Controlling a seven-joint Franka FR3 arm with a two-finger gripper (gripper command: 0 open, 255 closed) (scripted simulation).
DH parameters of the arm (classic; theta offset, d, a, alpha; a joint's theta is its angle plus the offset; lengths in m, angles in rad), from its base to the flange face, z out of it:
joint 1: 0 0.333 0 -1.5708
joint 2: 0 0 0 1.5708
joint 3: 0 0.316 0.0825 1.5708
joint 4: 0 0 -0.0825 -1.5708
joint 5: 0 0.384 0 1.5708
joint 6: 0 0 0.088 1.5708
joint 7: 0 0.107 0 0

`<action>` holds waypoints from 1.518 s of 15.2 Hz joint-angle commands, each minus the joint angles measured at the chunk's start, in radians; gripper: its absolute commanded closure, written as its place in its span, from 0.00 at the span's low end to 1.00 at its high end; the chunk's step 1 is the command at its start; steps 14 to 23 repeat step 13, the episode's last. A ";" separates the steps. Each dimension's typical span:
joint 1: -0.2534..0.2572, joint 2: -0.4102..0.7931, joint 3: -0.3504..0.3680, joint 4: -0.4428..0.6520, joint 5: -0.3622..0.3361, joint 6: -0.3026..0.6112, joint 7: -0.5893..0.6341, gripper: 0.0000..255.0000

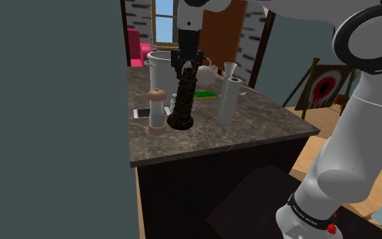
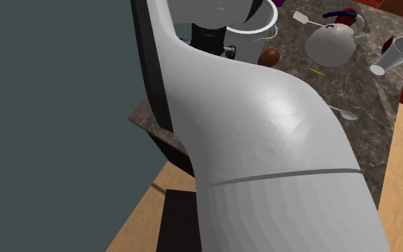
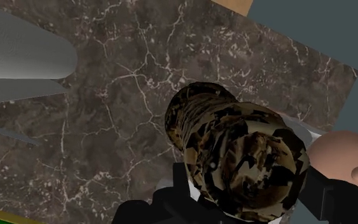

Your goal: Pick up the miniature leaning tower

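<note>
The miniature leaning tower is a dark, mottled brown and black column. It stands tilted near the middle of the marble counter, with its base down at the counter surface. My black gripper comes down from above and is at the tower's top. In the wrist view the tower runs away from the hand toward the counter. There my gripper is shut on the tower's upper end, one finger on each side.
A pepper mill with a brown knob stands close beside the tower. A tall white cylinder, a teapot and a white vase stand around it. A grey wall fills the shoulder view's left. My arm's white link blocks much of the second exterior view.
</note>
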 commanded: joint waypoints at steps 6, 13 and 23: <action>0.001 0.033 0.001 0.142 -0.002 -0.108 0.007 1.00; 0.003 0.071 0.002 0.265 -0.004 -0.194 0.014 1.00; 0.003 0.071 0.002 0.265 -0.004 -0.194 0.014 1.00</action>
